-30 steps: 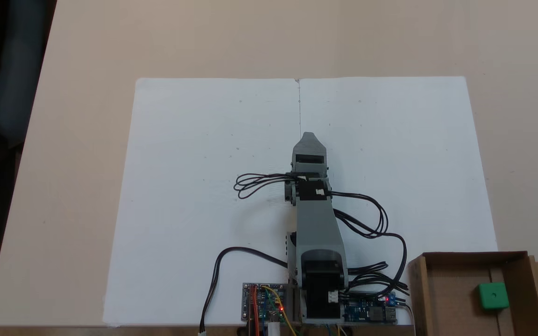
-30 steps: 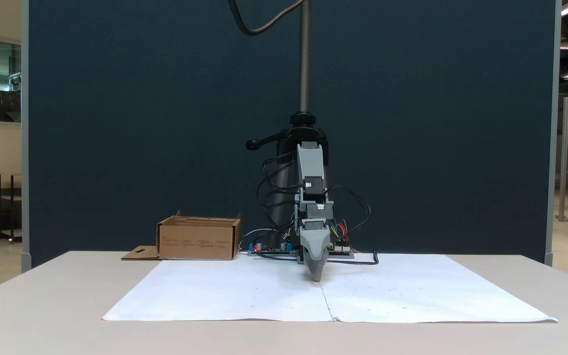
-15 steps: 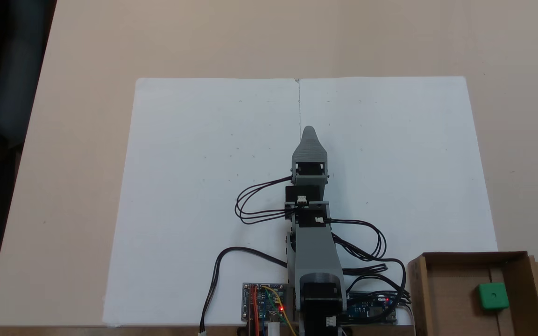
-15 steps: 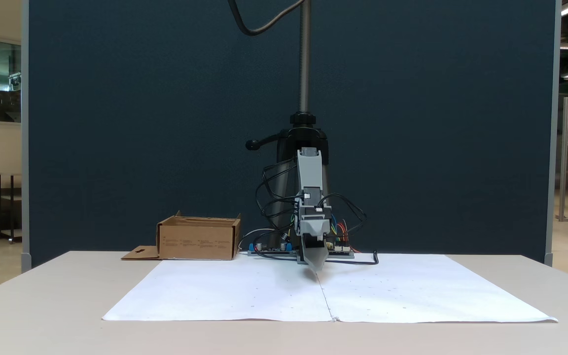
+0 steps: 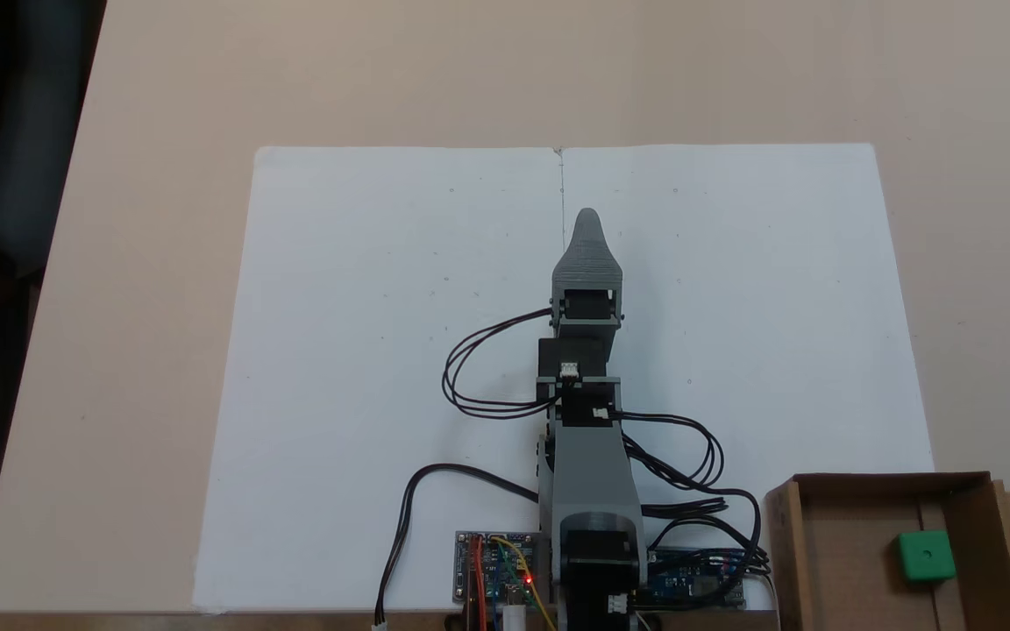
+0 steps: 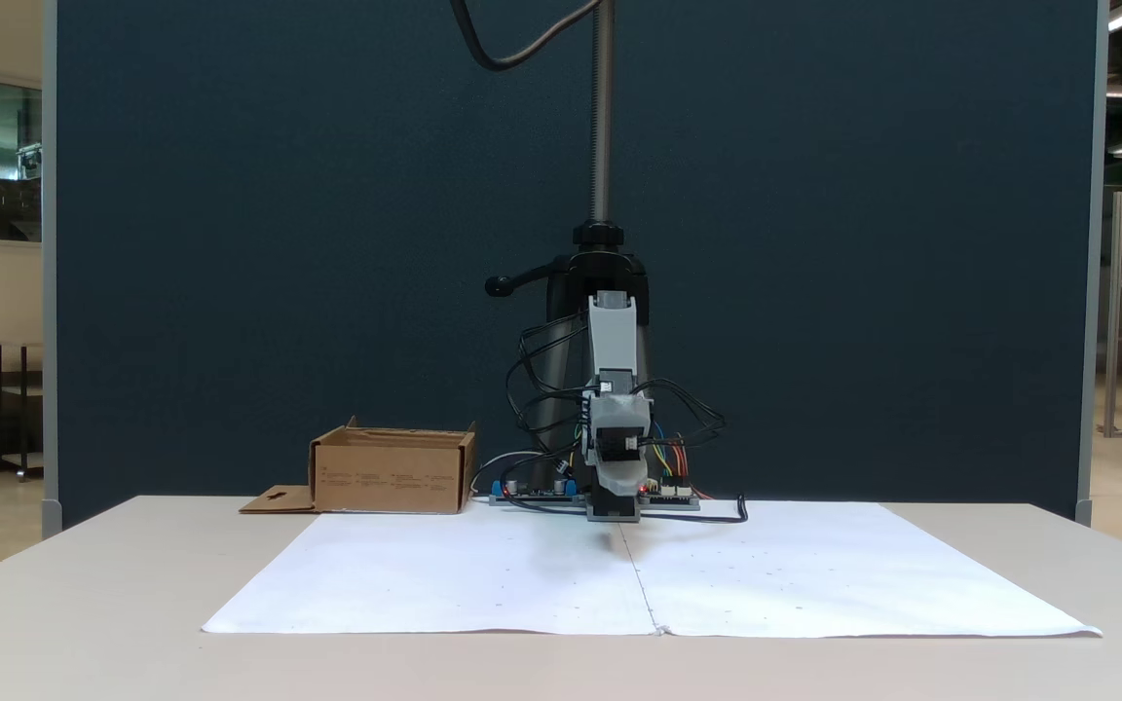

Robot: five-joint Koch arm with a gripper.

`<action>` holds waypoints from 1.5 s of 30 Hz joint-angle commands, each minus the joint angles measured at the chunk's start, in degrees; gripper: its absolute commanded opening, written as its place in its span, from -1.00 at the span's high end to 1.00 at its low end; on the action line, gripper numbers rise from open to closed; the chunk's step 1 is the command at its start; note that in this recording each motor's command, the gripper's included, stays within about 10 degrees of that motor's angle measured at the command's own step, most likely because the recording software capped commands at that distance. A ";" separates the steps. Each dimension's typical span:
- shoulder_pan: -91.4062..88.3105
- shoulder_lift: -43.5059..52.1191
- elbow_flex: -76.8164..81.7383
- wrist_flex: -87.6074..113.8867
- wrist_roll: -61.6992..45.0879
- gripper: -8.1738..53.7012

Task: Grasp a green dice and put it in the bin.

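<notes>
Task apparently done, judging by how things lie: green dice point(image 5: 925, 556) resting inside the bin point(image 5: 829, 561), toward its right wall, at the near right corner of the table point(image 5: 163, 263) in the top-down fixed view. Gripper point(image 5: 587, 217) stretched out over the middle of the white paper point(image 5: 365, 350), well apart from the bin, carrying nothing visible. Jaws stacked 1 behind the other in both fixed views, so apart or together impossible to tell. Nothing left but parking the arm.

The small bright green plastic dice point(image 5: 926, 556) looks smooth and faintly glossy inside the matt brown cardboard bin point(image 5: 838, 535). The grey hand point(image 5: 588, 230) is ridged, matt plastic; white paper sheets point(image 5: 365, 333) cover the smooth beige table point(image 5: 470, 70).
</notes>
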 commanded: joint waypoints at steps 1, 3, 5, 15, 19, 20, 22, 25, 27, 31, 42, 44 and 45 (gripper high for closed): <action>0.62 6.68 4.22 -9.65 -4.22 -0.66; 0.53 6.77 4.22 -12.11 -4.22 -0.66; 0.53 6.77 4.22 -13.96 -4.22 -0.66; 0.53 6.68 4.22 -23.54 -4.22 -0.70; -0.26 6.59 4.22 -26.28 -4.13 -0.70; -0.35 6.59 4.22 -26.37 -4.13 -0.70; -0.26 6.59 4.22 -26.37 -4.13 -0.70; -0.09 6.68 4.22 -26.37 -4.13 -0.70; 0.00 6.68 4.22 -26.54 -4.22 -0.70; 0.00 6.68 4.22 -26.37 -4.22 -0.70; 0.18 6.59 4.22 -26.19 -4.22 -0.70; 0.35 6.59 4.22 -26.19 -4.22 -0.70; 0.44 6.59 4.22 -26.10 -4.22 -0.70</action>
